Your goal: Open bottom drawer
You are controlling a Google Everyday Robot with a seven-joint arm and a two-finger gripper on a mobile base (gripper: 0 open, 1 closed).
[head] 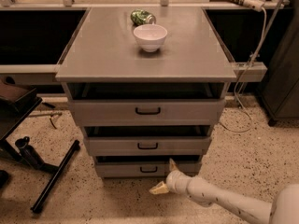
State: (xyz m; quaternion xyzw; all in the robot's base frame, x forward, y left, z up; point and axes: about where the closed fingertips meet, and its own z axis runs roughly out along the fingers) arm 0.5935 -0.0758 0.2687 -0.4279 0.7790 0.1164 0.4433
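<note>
The grey cabinet (107, 55) has three drawers. The bottom drawer (117, 170) is the lowest and narrowest grey front, with a small black bar handle (148, 170) at its centre. It sits about flush under the middle drawer (107, 146). My gripper (165, 177) is at floor level just right of the handle, at the drawer front. Its cream fingers are spread open and empty: one fingertip (172, 164) points up against the drawer's front, the other (158, 189) points down-left over the floor. My white arm (219, 200) comes in from the lower right.
A white bowl (150, 36) and a green can (142, 17) are on the cabinet top. A black stand with legs (51, 176) lies on the floor at left. A cable (243, 97) hangs at right beside a dark cabinet (285, 78). Speckled floor lies in front.
</note>
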